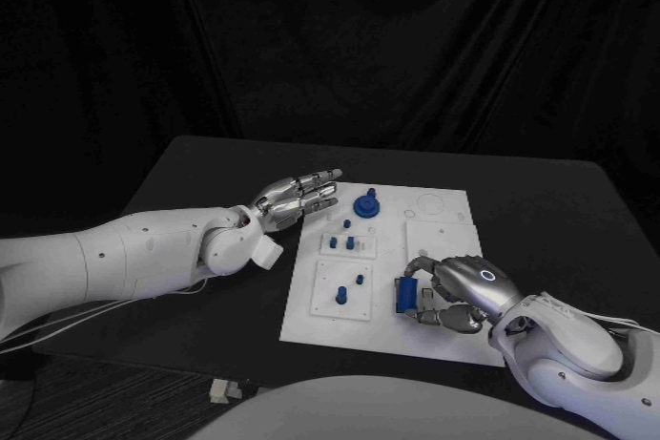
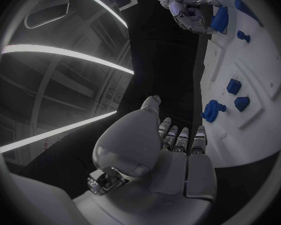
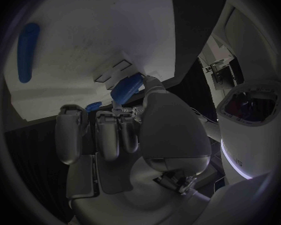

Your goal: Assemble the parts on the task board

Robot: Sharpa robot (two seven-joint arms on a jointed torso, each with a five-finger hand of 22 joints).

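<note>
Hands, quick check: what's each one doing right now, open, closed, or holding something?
Left hand: open, holds nothing, at the task board's left edge.
Right hand: grips a blue part over the board.

White smooth-shelled arms, silver many-fingered left hand [image 1: 298, 199], silver right hand [image 1: 461, 289] with glowing blue ring, thin white cables

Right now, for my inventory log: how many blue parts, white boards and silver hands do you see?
Small blue plastic parts: 8
White flat task board: 1
Silver many-fingered hands: 2
Total: 11
</note>
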